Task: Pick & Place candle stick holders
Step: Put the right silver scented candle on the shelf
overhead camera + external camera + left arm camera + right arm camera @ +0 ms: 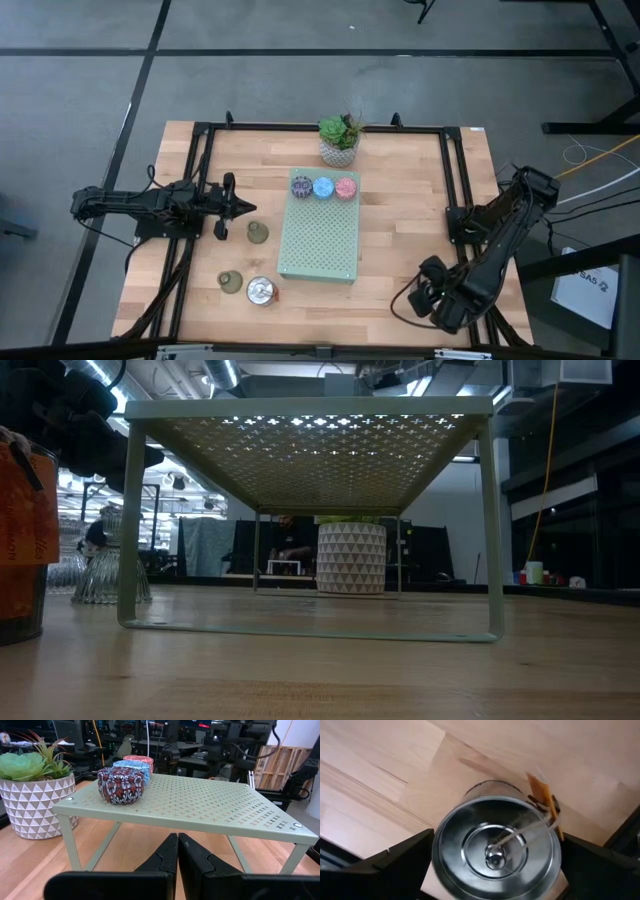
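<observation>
Over on the left side of the table, got the left gripper (243, 207) pinched fully shut with nothing in it, parked low and pointing at the left side of the green perforated rack (318, 250). Seeing three candle stick holders lined up along the rack's far edge, side by side: purple holder (301, 186) leftmost, blue holder (323, 187) in the middle, pink holder (345, 187) on the right. Spotted the succulent in its white pot (340, 142) just beyond them, standing on the wood at the far side.

Down on the tabletop left of the rack, counting three more: one olive-green holder (258, 233) just near of the left gripper's tip, a second olive-green holder (230, 281) nearer still, and a silver holder (261, 291) right beside that one.

Over at the near right corner, found the right gripper (432, 298) spread as wide as it goes, straddling the other silver holder (495, 845) from above. Looking straight down into a shiny round top with an orange tag at its rim. Can't tell whether the fingers (395, 865) actually touch its sides, or whether it's off the table at all.
</observation>
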Motion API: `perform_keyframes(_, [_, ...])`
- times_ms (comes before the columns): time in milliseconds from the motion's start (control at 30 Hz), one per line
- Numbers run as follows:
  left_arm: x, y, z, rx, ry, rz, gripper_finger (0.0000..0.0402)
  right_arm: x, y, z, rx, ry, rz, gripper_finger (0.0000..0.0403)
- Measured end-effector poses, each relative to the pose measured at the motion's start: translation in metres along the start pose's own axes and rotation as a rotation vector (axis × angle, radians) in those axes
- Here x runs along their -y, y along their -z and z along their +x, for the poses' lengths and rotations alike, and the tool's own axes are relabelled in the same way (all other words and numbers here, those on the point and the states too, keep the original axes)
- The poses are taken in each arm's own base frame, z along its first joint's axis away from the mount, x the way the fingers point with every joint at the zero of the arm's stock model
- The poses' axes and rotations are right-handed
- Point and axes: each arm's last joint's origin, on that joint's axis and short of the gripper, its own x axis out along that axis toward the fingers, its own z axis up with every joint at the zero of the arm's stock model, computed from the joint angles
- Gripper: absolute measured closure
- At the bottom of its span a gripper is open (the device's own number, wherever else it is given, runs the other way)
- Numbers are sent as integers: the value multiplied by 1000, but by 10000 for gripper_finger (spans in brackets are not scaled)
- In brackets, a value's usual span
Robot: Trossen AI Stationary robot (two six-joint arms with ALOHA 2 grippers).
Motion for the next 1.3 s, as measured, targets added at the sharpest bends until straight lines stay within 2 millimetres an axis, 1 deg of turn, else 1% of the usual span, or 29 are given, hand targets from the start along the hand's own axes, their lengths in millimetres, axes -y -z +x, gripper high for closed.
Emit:
perform_keyframes(267, [0, 0, 0, 0, 0, 0, 395, -5, 4, 15, 14, 51, -58, 3])
perform_keyframes(533, [0, 0, 0, 0, 0, 0, 395, -10, 7, 29, 27, 80, -74, 3])
perform_keyframes(833, [0, 0, 0, 0, 0, 0, 395, -12, 8, 29, 18, 59, -56, 9])
perform_keyframes(1033, [0, 0, 0, 0, 0, 0, 395, -11, 8, 29, 29, 65, -19, 45])
perform_keyframes(1200, [0, 0, 0, 0, 0, 0, 395, -11, 6, 29, 51, 61, 3, 47])
perform_keyframes(1300, [0, 0, 0, 0, 0, 0, 395, -11, 2, 27, 63, 61, 38, 47])
